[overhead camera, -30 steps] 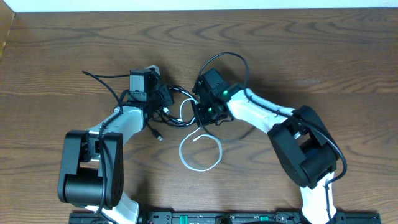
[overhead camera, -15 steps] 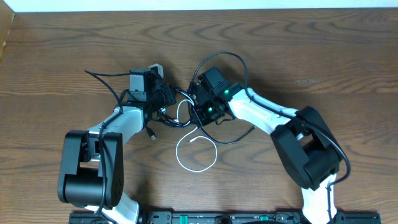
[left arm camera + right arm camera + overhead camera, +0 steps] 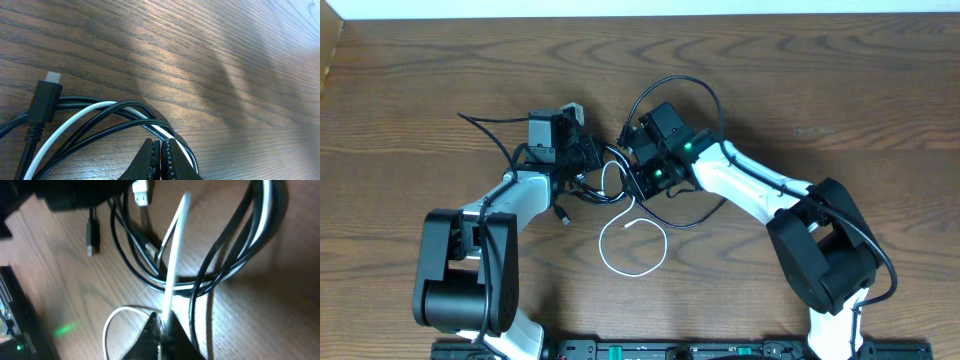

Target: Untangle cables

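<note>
Between my two grippers lies a knot of cables: a white cable (image 3: 603,250) looping toward the near edge, and black cables (image 3: 692,224) crossing it. My right gripper (image 3: 635,172) (image 3: 162,320) is shut on the white cable (image 3: 175,255), which rises taut from the jaws through the black cables (image 3: 220,265). My left gripper (image 3: 592,155) (image 3: 161,148) is shut, its tips at the bundle. The white cable (image 3: 65,131) and black cables (image 3: 100,117) run past and behind its right finger; whether any cord is pinched does not show. A black plug (image 3: 45,97) lies to the left.
A black plug end (image 3: 563,215) lies on the wooden table (image 3: 840,90) beside the left arm. A black cord end (image 3: 480,124) trails out to the left. Thicker black arm cables (image 3: 675,85) arch over the right wrist.
The right gripper has shifted a little left and back with the white cable. The white loop has slid left, and the black plug beside the left arm has moved left.
</note>
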You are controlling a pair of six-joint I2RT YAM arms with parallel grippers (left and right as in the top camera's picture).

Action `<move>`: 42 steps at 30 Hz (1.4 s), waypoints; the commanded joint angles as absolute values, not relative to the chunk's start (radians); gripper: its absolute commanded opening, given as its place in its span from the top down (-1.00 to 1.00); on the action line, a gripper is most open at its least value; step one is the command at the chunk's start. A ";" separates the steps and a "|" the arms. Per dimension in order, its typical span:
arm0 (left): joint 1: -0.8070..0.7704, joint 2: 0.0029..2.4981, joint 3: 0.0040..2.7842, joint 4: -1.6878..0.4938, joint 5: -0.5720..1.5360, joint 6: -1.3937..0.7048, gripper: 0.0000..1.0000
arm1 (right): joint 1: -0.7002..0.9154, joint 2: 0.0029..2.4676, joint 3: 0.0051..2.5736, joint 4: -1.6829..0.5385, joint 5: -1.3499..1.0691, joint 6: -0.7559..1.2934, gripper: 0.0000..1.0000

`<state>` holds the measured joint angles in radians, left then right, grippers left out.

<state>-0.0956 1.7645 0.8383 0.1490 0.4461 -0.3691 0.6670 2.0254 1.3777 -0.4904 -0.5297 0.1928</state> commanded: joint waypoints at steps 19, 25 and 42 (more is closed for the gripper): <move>-0.097 1.768 0.828 0.114 0.271 -0.356 0.83 | 0.597 1.951 1.421 -0.469 -0.848 -0.008 0.03; -0.097 1.768 0.828 0.110 0.215 -0.348 0.84 | 0.522 1.937 1.420 -0.432 -0.828 -0.001 -0.05; -0.097 1.768 0.829 0.110 0.220 -0.350 0.82 | 0.573 2.033 1.412 -0.281 -0.189 0.238 0.25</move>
